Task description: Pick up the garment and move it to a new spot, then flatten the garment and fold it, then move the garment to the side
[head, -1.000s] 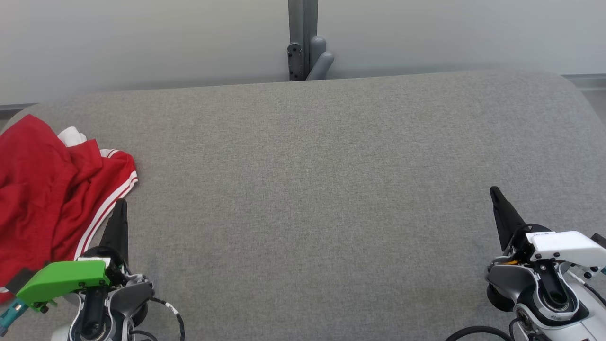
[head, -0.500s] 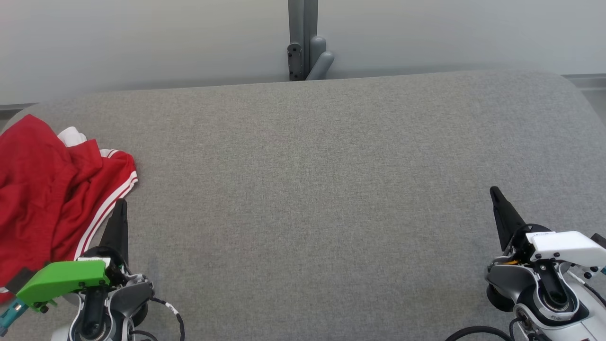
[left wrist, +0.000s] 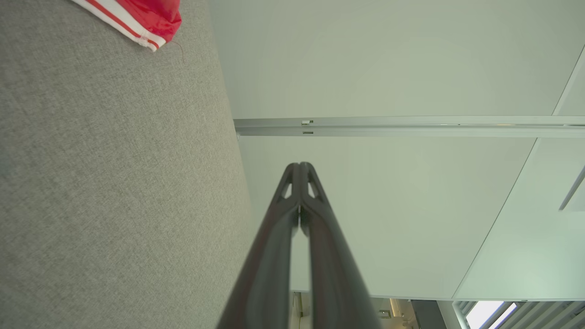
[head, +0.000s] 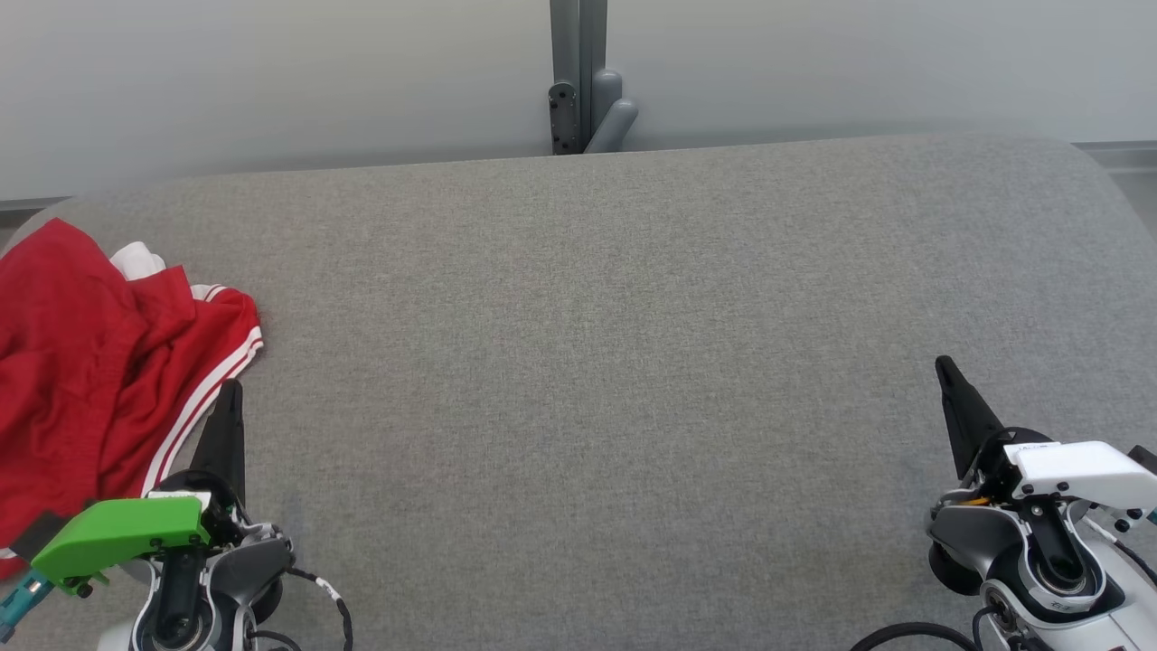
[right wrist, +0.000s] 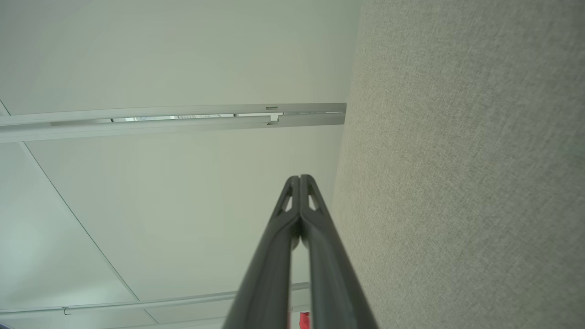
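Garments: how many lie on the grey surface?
1: a red garment with white stripes, crumpled at the left edge of the grey surface, beside the left gripper. It runs past the frame, so more may be hidden.

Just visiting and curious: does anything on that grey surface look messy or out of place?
Only the red garment with white stripes: it lies crumpled in a heap at the left edge of the grey fabric-covered table. Nothing looks spilled or damaged.

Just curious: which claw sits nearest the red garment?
The left gripper, with the green cover, right beside the red garment; the white-topped right gripper sits far away.
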### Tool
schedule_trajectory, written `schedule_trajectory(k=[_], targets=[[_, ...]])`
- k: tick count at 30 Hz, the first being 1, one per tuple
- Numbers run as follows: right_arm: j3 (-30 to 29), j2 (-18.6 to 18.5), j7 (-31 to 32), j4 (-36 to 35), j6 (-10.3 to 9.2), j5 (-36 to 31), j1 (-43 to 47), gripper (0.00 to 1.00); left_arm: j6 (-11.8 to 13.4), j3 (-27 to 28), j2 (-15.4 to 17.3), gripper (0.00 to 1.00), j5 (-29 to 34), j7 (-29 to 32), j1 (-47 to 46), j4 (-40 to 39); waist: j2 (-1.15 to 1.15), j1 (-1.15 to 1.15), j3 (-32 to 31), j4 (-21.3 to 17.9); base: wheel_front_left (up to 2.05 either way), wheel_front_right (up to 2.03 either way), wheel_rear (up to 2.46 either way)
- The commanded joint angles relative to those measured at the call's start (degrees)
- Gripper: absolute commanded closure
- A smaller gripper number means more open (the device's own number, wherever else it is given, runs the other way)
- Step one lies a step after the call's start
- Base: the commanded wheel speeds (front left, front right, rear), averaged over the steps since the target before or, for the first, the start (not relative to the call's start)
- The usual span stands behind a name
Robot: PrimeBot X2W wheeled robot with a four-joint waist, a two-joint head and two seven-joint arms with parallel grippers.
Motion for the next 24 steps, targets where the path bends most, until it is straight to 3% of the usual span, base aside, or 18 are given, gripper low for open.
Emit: schedule_trajectory(k=[1, 7, 8, 9, 10, 16, 24], targets=[[0.0, -0.2, -0.2, -0.2, 0.02, 0.1, -0.5, 1.00, 0.1, 0.0, 0.0, 1.00, 0.5, 0.2, -0.8, -0.1, 0.00, 0.00, 0.0, 0.0, 0.00, 0.00, 0.00], [0.0, -0.2, -0.2, -0.2, 0.02, 0.0, -0.5, 1.00, 0.1, 0.0, 0.0, 1.00, 0.5, 0.2, -0.8, -0.1, 0.00, 0.00, 0.0, 0.0, 0.00, 0.00, 0.00], [0.0, 0.0, 0.0, 0.0, 0.00, 0.0, 0.0, 0.00, 0.0, 0.0, 0.0, 0.00, 0.0, 0.0, 0.0, 0.1, 0.00, 0.00, 0.0, 0.0, 0.00, 0.00, 0.00], [0.1, 0.2, 0.0, 0.3, 0.00, 0.0, 0.3, 1.00, 0.0, 0.0, -0.1, 1.00, 0.0, -0.1, 0.3, 0.4, 0.00, 0.00, 0.0, 0.0, 0.00, 0.00, 0.00], [0.2, 0.5, 0.0, 0.6, -0.01, -0.1, 0.6, 0.00, -0.1, -0.1, -0.1, 0.00, 0.0, -0.2, 0.6, 0.7, 0.00, 0.00, 0.0, 0.0, 0.00, 0.00, 0.00], [-0.8, 1.7, -0.1, 0.3, -0.01, -2.7, 1.4, 0.00, -0.4, -1.3, -0.1, 0.00, 0.8, -1.7, 1.3, 0.4, 0.10, 0.00, -0.1, 0.0, 0.00, 0.00, 0.00], [-2.7, 3.5, -0.3, -0.9, -0.01, -12.3, 2.5, 0.00, -0.9, -2.4, -0.1, 0.00, 5.5, -3.9, 2.2, 0.1, 0.00, 0.00, 0.1, -0.1, 0.00, 0.00, 0.00]])
